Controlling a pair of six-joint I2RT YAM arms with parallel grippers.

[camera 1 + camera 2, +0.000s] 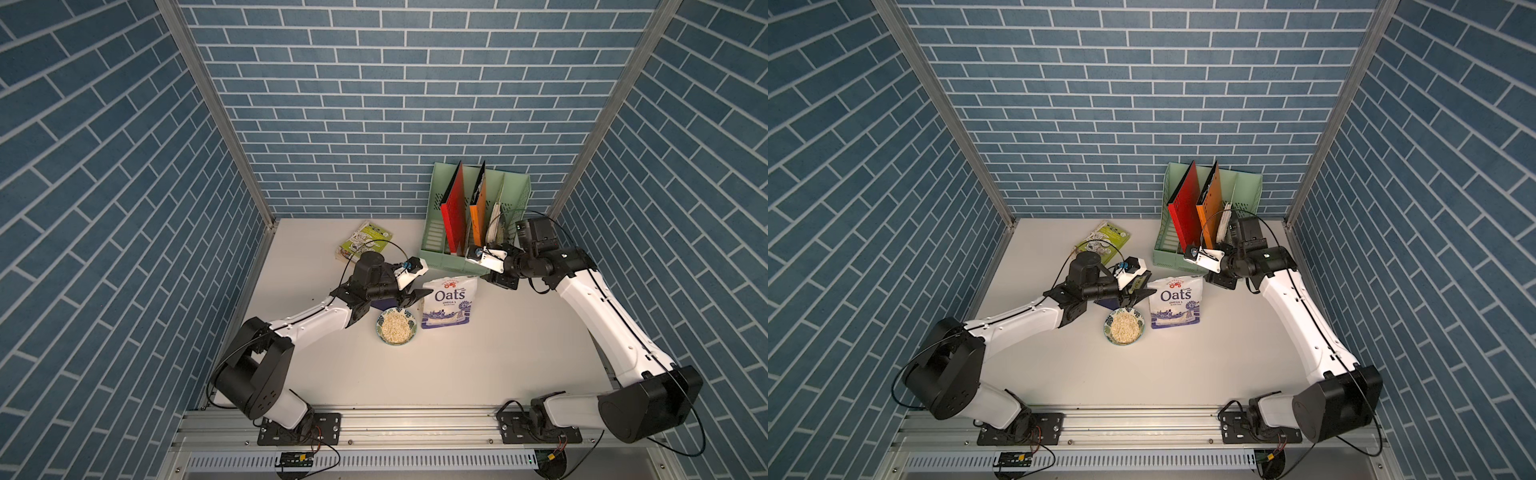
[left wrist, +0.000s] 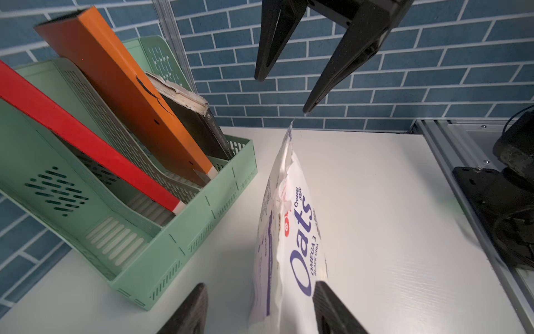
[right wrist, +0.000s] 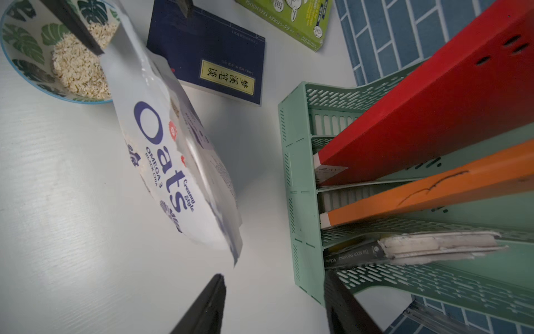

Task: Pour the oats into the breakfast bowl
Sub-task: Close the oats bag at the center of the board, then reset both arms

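The white Oats pouch (image 1: 449, 303) (image 1: 1177, 303) stands upright on the table, its torn top edge up. The breakfast bowl (image 1: 411, 337) (image 1: 1109, 336), leaf-patterned, sits just front-left of it and holds pale oats (image 1: 397, 328) (image 3: 78, 66). My left gripper (image 1: 415, 297) (image 2: 260, 292) is open, its fingers straddling the pouch's (image 2: 297, 231) left upper corner; one finger is close against the printed face. My right gripper (image 1: 484, 277) (image 3: 274, 277) is open and empty, just off the pouch's (image 3: 161, 144) right upper corner.
A mint-green file rack (image 1: 436, 249) (image 3: 300, 202) with a red folder (image 1: 455, 208), an orange folder (image 1: 478, 212) and a worn book stands right behind the right gripper. A green book (image 1: 365, 243) lies back left. A dark blue book (image 3: 208, 49) lies under the left wrist.
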